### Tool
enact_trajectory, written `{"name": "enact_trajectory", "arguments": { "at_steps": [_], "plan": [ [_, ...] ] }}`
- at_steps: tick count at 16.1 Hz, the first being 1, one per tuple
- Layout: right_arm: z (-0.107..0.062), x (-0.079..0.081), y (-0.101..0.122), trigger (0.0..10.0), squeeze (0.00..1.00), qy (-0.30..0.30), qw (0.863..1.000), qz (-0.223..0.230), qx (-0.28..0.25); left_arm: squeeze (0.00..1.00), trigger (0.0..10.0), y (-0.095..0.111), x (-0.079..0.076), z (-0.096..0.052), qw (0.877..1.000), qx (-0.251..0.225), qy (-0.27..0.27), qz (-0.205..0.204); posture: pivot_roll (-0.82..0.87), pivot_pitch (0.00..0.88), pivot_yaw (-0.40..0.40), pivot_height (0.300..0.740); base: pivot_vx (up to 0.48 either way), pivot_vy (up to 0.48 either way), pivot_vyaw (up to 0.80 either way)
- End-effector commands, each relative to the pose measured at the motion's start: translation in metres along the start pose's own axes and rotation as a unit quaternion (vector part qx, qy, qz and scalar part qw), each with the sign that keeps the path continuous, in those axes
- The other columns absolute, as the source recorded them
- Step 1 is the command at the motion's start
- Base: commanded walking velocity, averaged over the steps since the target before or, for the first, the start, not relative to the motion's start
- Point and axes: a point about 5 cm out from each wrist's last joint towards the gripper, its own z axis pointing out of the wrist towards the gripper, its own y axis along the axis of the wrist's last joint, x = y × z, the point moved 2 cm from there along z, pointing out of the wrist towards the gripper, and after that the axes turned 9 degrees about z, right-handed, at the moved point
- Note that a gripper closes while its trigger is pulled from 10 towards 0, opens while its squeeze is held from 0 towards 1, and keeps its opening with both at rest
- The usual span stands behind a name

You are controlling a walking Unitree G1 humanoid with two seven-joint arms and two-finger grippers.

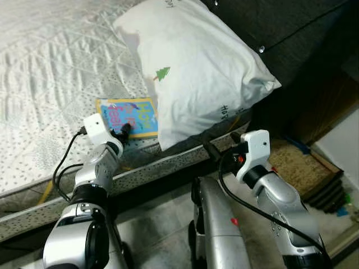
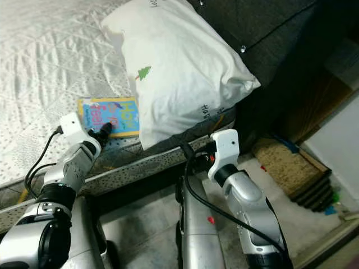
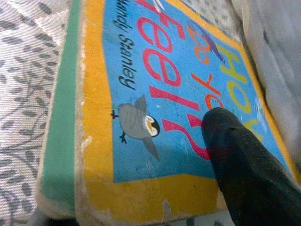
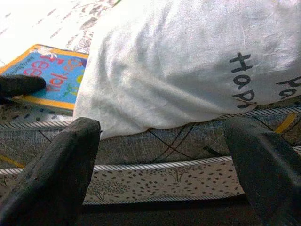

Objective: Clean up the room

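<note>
With the book [image 1: 128,117] lying at the mattress [image 1: 50,73] edge, 9 o'clock of the pillow [image 1: 196,67], we judge pickup underway: left gripper [image 1: 124,130] on its cover, pinch unconfirmed; right gripper [image 4: 160,160] spread. Next: secure the near edge.

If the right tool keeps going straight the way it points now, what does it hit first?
Probably the white pillow overhanging the mattress edge; the right tool is open and aimed about where they meet, so depth is uncertain.
</note>
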Motion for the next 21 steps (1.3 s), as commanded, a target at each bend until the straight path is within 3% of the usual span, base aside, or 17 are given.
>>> {"name": "enact_trajectory", "arguments": {
  "at_steps": [1, 3, 5, 6, 8, 9, 13, 17, 18, 19, 20, 21],
  "plan": [
    [0.003, 0.000, -0.001, 10.0, 0.00, 0.001, 1.000, 0.001, -0.001, 1.00, 10.0, -0.026, 0.006, -0.003, 0.996, 0.071, 0.007, 0.058, -0.14, 0.093, -0.015, 0.478, 0.000, 0.000, 0.00],
    [0.004, 0.001, -0.002, 10.0, 0.00, 0.003, 1.000, 0.004, -0.003, 1.00, 10.0, -0.022, 0.011, -0.004, 0.991, 0.072, 0.021, 0.110, -0.14, 0.088, -0.011, 0.478, 0.000, 0.000, 0.00],
    [0.009, 0.000, -0.002, 10.0, 0.00, 0.003, 1.000, 0.005, -0.009, 1.00, 10.0, -0.004, 0.023, -0.007, 0.979, 0.027, 0.080, 0.188, -0.11, 0.077, -0.009, 0.478, 0.000, 0.000, 0.00],
    [0.010, 0.000, -0.001, 10.0, 0.00, 0.003, 1.000, 0.005, -0.010, 1.00, 10.0, -0.001, 0.026, -0.008, 0.976, 0.018, 0.094, 0.196, -0.11, 0.076, -0.009, 0.478, 0.000, 0.000, 0.00],
    [0.014, -0.001, 0.000, 10.0, 0.00, 0.003, 1.000, 0.004, -0.015, 1.00, 10.0, -0.002, 0.030, -0.010, 0.977, 0.016, 0.117, 0.177, -0.09, 0.071, -0.016, 0.478, 0.000, 0.000, 0.00],
    [0.018, -0.001, 0.001, 10.0, 0.00, 0.006, 1.000, 0.003, -0.018, 1.00, 10.0, -0.009, 0.029, -0.011, 0.984, 0.035, 0.118, 0.133, -0.08, 0.066, -0.020, 0.478, 0.000, 0.000, 0.00],
    [0.026, -0.002, 0.005, 10.0, 0.00, 0.011, 1.000, -0.003, -0.028, 1.00, 10.0, -0.021, 0.029, -0.020, 0.988, 0.058, 0.107, 0.099, -0.08, 0.048, -0.012, 0.478, 0.000, 0.000, 0.00],
    [0.027, -0.004, 0.004, 10.0, 0.00, 0.010, 0.999, -0.004, -0.031, 1.00, 10.0, -0.032, 0.030, -0.025, 0.987, 0.075, 0.103, 0.098, -0.07, 0.038, -0.005, 0.478, 0.000, 0.000, 0.00],
    [0.029, -0.002, 0.004, 10.0, 0.00, 0.011, 0.999, -0.004, -0.034, 1.00, 10.0, -0.052, 0.031, -0.026, 0.989, 0.114, 0.098, -0.014, -0.08, 0.035, -0.004, 0.478, 0.000, 0.000, 0.00],
    [0.031, -0.001, 0.004, 10.0, 0.00, 0.012, 0.999, -0.004, -0.035, 1.00, 10.0, -0.059, 0.031, -0.025, 0.985, 0.132, 0.096, -0.060, -0.08, 0.035, -0.004, 0.478, 0.000, 0.000, 0.00],
    [0.031, -0.001, 0.005, 10.0, 0.00, 0.012, 0.999, -0.004, -0.036, 1.00, 10.0, -0.059, 0.029, -0.024, 0.985, 0.133, 0.086, -0.076, -0.08, 0.034, -0.005, 0.478, 0.000, 0.000, 0.00],
    [0.031, -0.002, 0.005, 10.0, 0.00, 0.013, 0.999, -0.005, -0.038, 1.00, 10.0, -0.047, 0.026, -0.020, 0.992, 0.117, 0.051, 0.015, -0.08, 0.033, -0.006, 0.478, 0.000, 0.000, 0.00]
  ]
}}
